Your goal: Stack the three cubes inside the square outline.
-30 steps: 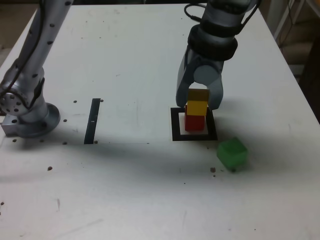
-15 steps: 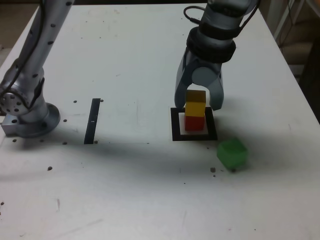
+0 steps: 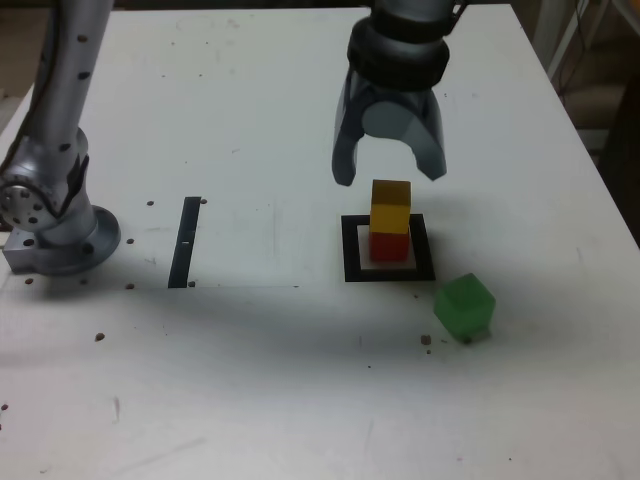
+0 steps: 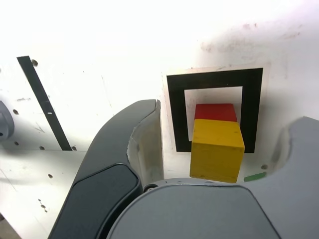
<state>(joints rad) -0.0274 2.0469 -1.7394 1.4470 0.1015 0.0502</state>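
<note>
Though seemingly slightly askew, yellow cube (image 3: 391, 205) upright atop red cube (image 3: 389, 245).

The centre of the exterior view is occupied by the yellow cube (image 3: 391, 205) stacked on the red cube (image 3: 390, 245) inside the square outline (image 3: 352, 262). The space directly above the stack is blocked by the spread gripper (image 3: 388, 171). Clear tabletop is seen around the green cube (image 3: 465, 305), lower right.

From the exterior view we are looking down at the table (image 3: 250, 380) from its front edge, facing the gripper (image 3: 388, 170). From the wrist we are peering close between the jaws. Both are catching the yellow cube (image 3: 390, 206) (image 4: 217, 151) and outline (image 3: 388, 272) (image 4: 215, 79) below it.
</note>
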